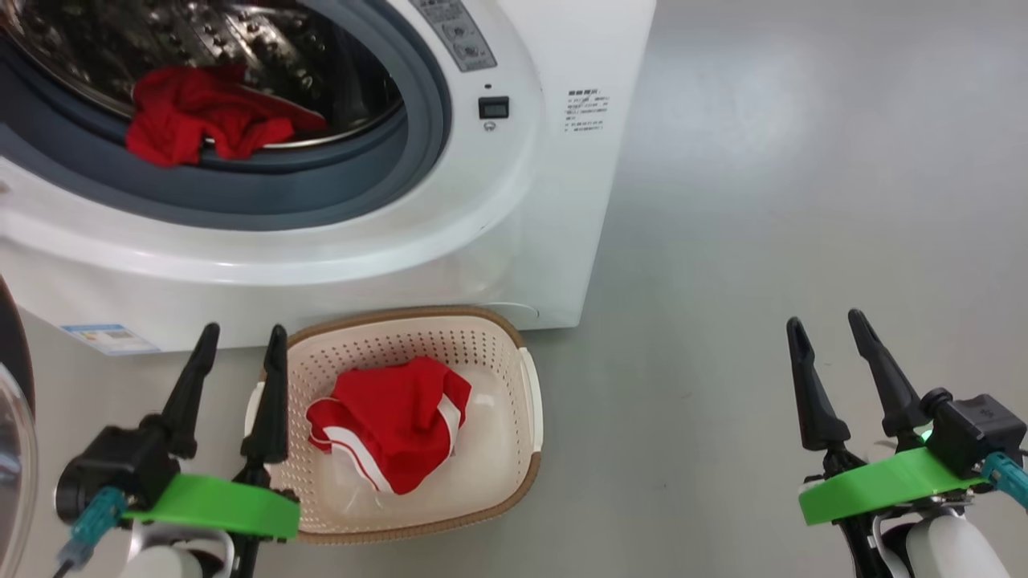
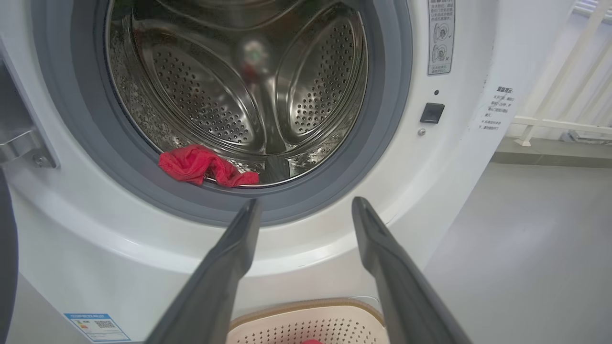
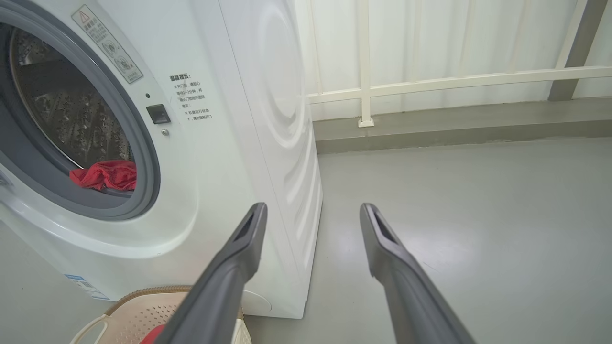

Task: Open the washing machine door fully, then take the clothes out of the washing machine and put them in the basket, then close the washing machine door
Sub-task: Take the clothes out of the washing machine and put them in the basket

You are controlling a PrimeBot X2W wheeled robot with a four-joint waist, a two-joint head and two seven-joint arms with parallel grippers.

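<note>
On grey floor point(image 1: 763, 201) | basket point(image 1: 418, 317) just before washing machine point(image 1: 554, 201) | white railing point(image 3: 454, 79) beyond

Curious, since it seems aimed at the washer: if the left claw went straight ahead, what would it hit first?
The left gripper would probably meet the grey gasket of the washing machine first, at the opening's bottom, beside the red clothes. Depth is unclear; maybe the white front just below.

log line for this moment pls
black-rimmed round door open | red fabric garment at lip of steel drum | second red white-striped garment in cream perforated basket | left tool open, empty | right tool open, empty
</note>
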